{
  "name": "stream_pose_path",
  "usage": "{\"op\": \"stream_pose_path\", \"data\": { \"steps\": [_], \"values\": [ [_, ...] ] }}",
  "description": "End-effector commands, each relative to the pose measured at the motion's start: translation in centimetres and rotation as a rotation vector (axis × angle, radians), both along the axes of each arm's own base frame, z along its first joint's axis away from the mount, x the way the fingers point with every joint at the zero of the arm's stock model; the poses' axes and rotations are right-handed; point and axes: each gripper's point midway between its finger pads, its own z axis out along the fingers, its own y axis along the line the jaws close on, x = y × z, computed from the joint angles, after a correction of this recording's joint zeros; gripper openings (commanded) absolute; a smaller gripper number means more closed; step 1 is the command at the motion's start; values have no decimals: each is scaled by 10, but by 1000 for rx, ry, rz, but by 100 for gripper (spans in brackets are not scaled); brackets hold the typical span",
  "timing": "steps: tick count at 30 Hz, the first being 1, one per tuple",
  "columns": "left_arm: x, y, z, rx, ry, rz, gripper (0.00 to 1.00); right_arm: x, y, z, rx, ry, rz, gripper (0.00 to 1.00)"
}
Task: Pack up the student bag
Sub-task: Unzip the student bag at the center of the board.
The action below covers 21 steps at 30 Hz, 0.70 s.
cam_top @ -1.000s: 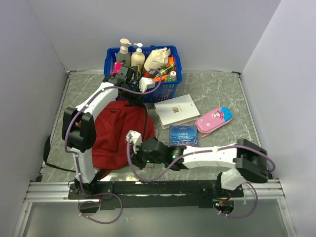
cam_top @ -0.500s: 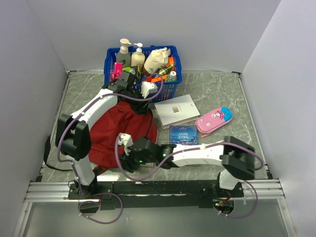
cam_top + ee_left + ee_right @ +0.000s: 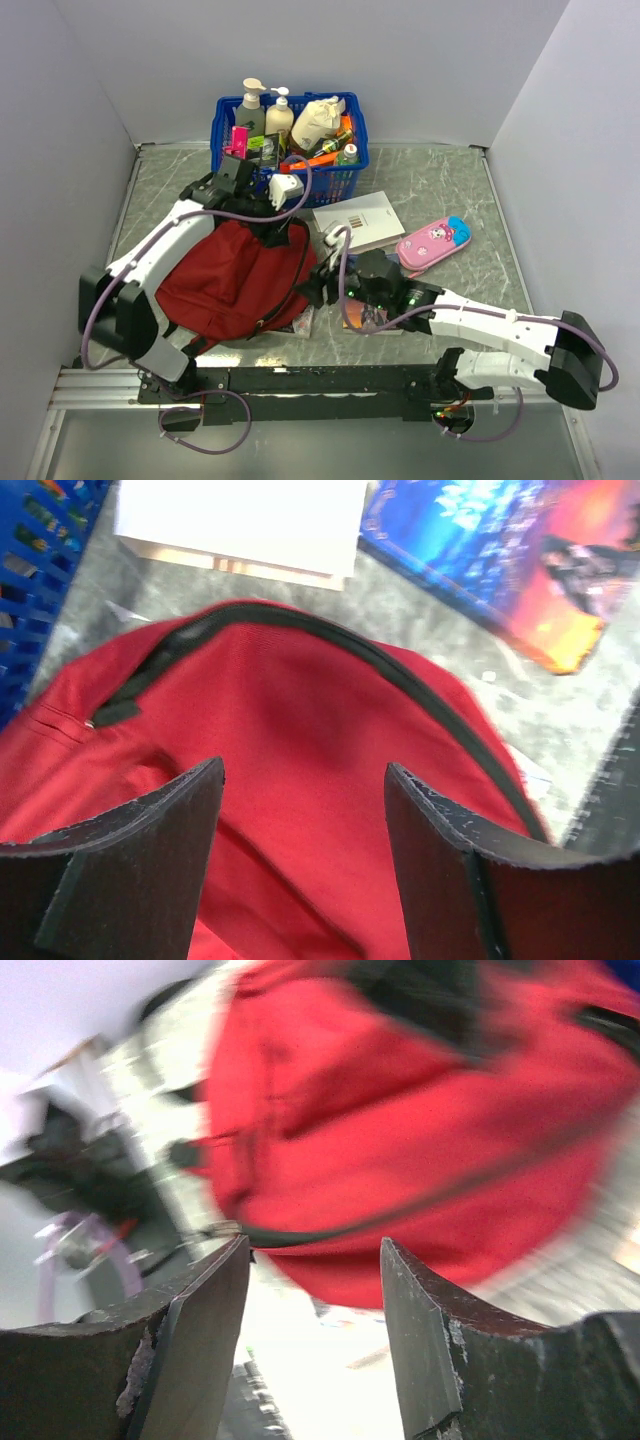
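Left end effector (image 3: 303,772) spread over student bag (image 3: 290,680); white book (image 3: 240,520), blue book (image 3: 500,550) beyond.

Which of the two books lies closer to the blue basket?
The white book: it lies right by the basket, while the blue book lies farther from it.

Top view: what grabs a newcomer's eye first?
The dark-red student bag sprawls left of centre, with the left gripper and right gripper open and aimed at its fabric. Behind it stands a blue basket crammed with bottles. To the right lies a pink pencil case.
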Motion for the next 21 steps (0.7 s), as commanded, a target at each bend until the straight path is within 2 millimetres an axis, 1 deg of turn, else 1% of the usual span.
{"op": "stream_pose_path", "data": {
  "steps": [1,3,4,5,6,9,10,11,12,14,18,19,20,21],
  "values": [
    [-40,-3,7,-95,106,-8,70,36,-35,-25,-49,52,-194,62],
    [-56,-6,7,-128,118,-36,70,43,-36,-34,-56,79,-213,61],
    [-68,-6,-6,-122,148,-52,70,48,-39,-38,-51,94,-231,61],
    [-71,-8,-8,-130,138,-60,70,53,-36,-39,-34,95,-237,61],
    [-81,-8,-14,-130,153,-71,71,54,-36,-43,-29,106,-240,60],
    [-96,-16,-18,-145,169,-113,73,64,-35,-46,0,125,-261,59],
    [-99,-18,-18,-149,176,-119,76,63,-32,-47,10,134,-245,58],
    [-100,-19,-19,-151,176,-122,79,64,-31,-52,7,147,-243,58],
    [-102,-21,-20,-145,173,-126,83,65,-29,-52,15,148,-239,57],
    [-101,-21,-22,-131,165,-117,85,67,-27,-58,6,163,-239,56],
    [-98,-21,-27,-128,157,-83,85,68,-24,-66,17,184,-238,54],
    [-95,-20,-30,-115,149,-58,85,68,-23,-67,20,186,-238,53],
    [-95,-19,-35,-102,150,-48,81,68,-24,-66,21,184,-241,52],
    [-99,-19,-45,-81,154,-50,80,70,-26,-65,24,181,-251,52]
  ]
}}
